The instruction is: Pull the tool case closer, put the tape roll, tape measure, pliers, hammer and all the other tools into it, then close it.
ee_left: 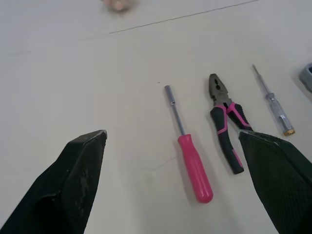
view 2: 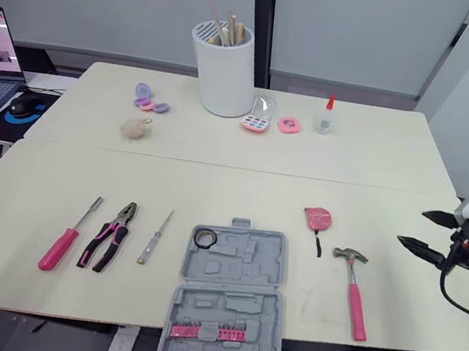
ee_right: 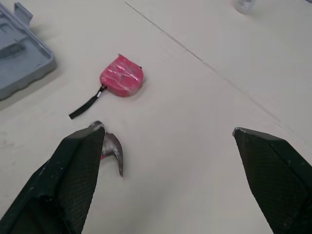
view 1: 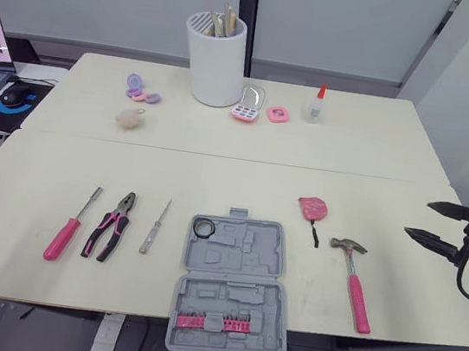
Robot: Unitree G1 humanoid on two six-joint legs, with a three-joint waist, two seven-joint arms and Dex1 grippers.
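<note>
The gray tool case (view 1: 234,302) is lying open at the front edge of the table (view 1: 217,173), with the tape roll (view 1: 203,228) sitting inside. The right gripper (view 1: 418,218) is hovering spread wide beside the hammer (view 1: 356,284) and tape measure (view 1: 312,208). The left gripper (ee_left: 171,135) is gaping wide near the pliers (view 1: 111,225).

**Left and right eye views:** a head-mounted stereo pair looking forward and down from the near edge of the surface (view 1: 216,182). Both take in the same layout from well back, with the case (view 1: 232,284) near centre.

**Left wrist view:** low and close, looking along the left gripper (ee_left: 171,135) at the screwdriver (ee_left: 192,158) and pliers (ee_left: 226,122), which the eye views also show.

**Right wrist view:** equally close, looking along the right gripper (ee_right: 166,129) toward the tape measure (ee_right: 122,75), the hammer (ee_right: 113,151) head and a corner of the case.
</note>
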